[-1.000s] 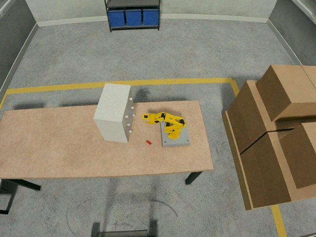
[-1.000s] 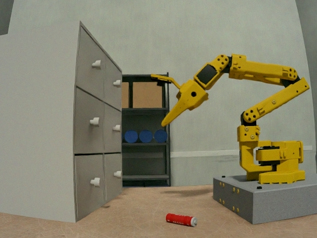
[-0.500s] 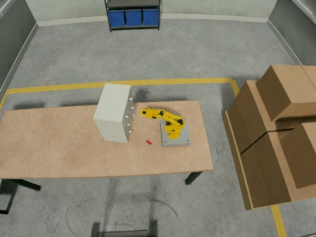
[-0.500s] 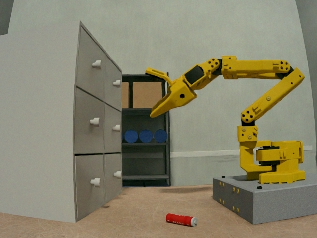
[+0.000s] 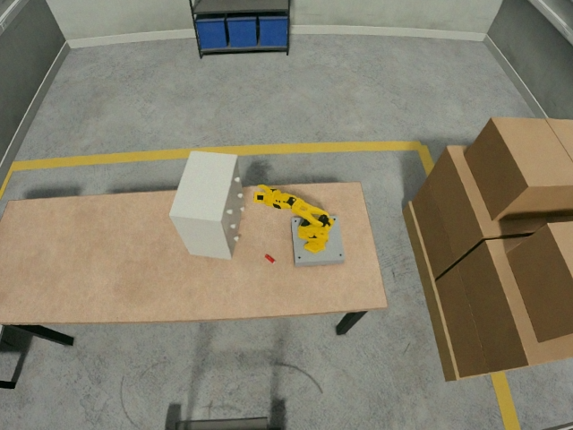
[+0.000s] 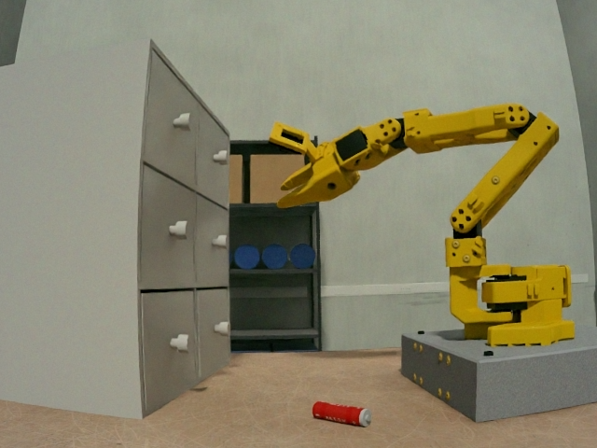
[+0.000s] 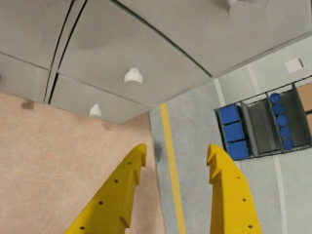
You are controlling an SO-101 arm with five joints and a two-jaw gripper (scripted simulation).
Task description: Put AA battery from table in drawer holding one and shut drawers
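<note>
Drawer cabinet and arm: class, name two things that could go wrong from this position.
1. All six drawers of the cabinet are shut, so the contents are hidden; the arm may open a wrong one.
2. The drawers have no stops: pulling a knob too far could drop the drawer near the battery.

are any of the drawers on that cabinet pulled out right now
No, all six look shut. In the exterior view every drawer front on the cabinet sits flush, knobs in line, and the gripper hangs apart from them.
</note>
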